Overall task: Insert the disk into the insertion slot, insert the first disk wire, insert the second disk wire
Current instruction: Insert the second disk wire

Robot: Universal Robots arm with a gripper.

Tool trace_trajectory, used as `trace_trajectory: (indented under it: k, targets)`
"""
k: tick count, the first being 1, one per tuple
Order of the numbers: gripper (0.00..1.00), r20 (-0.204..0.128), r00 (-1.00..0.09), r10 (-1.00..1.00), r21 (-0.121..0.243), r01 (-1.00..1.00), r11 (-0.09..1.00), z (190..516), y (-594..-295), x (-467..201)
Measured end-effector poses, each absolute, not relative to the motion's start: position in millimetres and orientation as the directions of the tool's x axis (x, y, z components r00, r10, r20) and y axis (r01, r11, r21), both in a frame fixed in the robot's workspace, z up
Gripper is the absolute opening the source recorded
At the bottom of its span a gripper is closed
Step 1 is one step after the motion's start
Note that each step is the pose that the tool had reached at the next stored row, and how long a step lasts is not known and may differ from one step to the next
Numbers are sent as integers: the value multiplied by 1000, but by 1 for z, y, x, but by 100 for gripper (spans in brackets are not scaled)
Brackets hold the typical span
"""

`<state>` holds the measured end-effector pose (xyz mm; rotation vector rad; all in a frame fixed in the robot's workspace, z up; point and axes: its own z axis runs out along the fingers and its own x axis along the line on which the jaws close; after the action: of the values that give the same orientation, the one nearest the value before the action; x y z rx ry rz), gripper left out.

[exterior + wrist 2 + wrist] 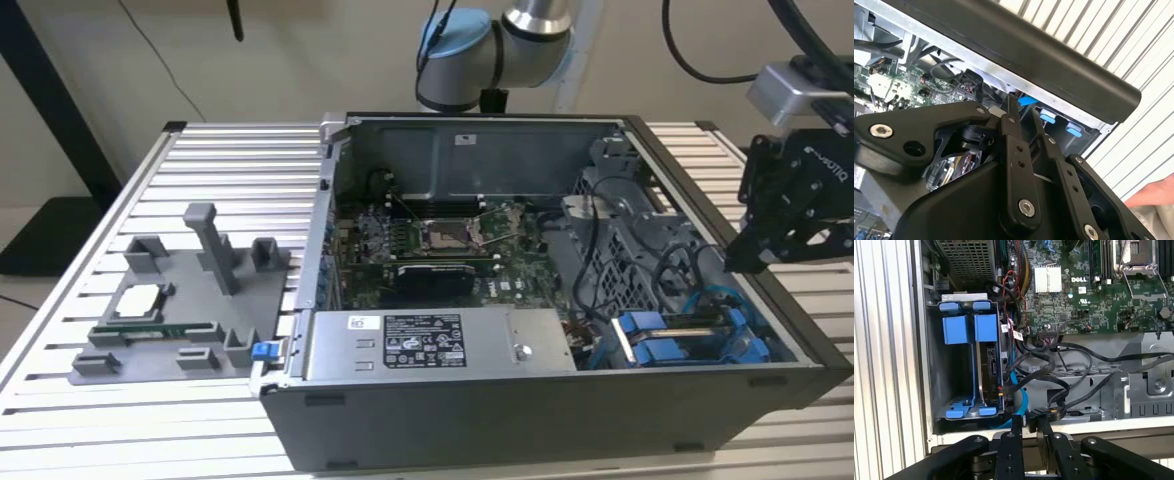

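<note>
Black two-finger claw (1028, 424) hangs over the wall of the open dark-grey computer case (534, 420), at the exterior view's right. Its fingers (1015, 440) are drawn close with a narrow gap and grip nothing. Nearest it is the grey perforated metal insertion slot with blue rails (938, 365). The silver-grey disk in its blue caddy (988, 365) stands edge-on inside, apparently seated. A thin blue wire (1022, 399) and black wires (1069, 347) loop beside it.

Judgement: disk dense, rigid, shock-sensitive; handle by caddy tabs. Wires limp; pinch the stiff plug bodies.
</note>
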<state>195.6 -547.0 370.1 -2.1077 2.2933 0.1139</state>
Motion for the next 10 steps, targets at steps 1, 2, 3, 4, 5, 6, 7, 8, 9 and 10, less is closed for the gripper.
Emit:
trace_trajectory:
  k: [1,2,3,4,5,6,7,8,9,10]
  targets:
    - [100,-68,-85,-994,37,-996,83,370,-547,196]
    - [100,-68,-85,-994,37,-996,83,370,-547,196]
    - [100,-68,-85,-994,37,-996,83,370,-547,196]
    - [100,-68,-85,-994,37,-996,83,369,-547,196]
    - [100,-68,-85,-994,37,-996,83,369,-547,196]
    - [100,-68,-85,-994,37,-996,83,369,-547,196]
    - [100,-68,-85,-994,37,-996,83,369,-547,196]
    - [100,-68,-85,-994,37,-996,83,368,-547,196]
    - [100,-68,-85,-994,37,-996,83,368,-547,196]
    - [100,-68,-85,-994,37,-996,83,368,-547,196]
